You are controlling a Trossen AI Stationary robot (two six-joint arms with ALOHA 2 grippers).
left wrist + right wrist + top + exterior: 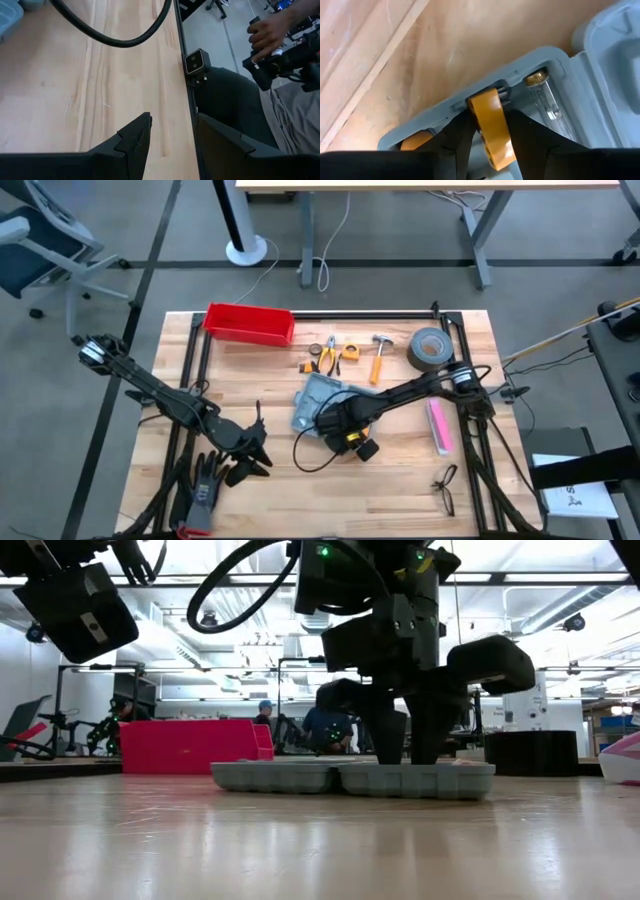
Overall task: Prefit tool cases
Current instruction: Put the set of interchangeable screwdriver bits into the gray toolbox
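the tool case (312, 404) lies open mid-desk (400, 480). the right end effector (487, 131) is down in it, fingers pinching a yellow tool (492, 127). the left end effector (172, 137) hovers apart with fingers parted and empty, near the desk's front edge.

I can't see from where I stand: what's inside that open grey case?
Inside the case, the right hand holds a yellow-orange piece at a slot, beside a clear, brass-capped tool. The hand covers the remaining slots.

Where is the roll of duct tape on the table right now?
In the high view the duct tape roll lies near the table's far right corner, just right of the hammer.
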